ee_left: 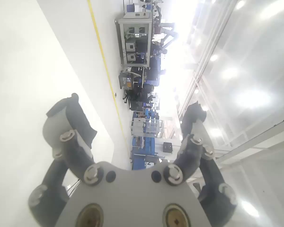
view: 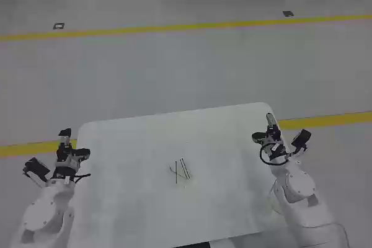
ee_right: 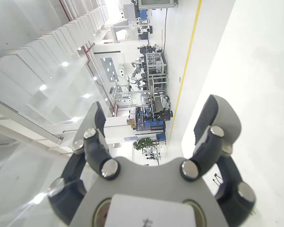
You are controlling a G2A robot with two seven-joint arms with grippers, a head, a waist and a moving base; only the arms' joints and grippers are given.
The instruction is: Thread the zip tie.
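Your left tool point(ee_left: 133, 102) and right tool point(ee_right: 153, 102) are both gaping apart, hovering well away from the zip ties point(view: 181, 170), which are lying on the counter point(view: 130, 186) between them.

Top view: white table point(view: 130, 186) with rounded corners, occupying the lower centre of the frame. A small cluster of thin dark zip ties point(view: 181, 170) lies flat on its surface just right of the middle. The strips run roughly top to bottom and partly cross; their exact number cannot be told.
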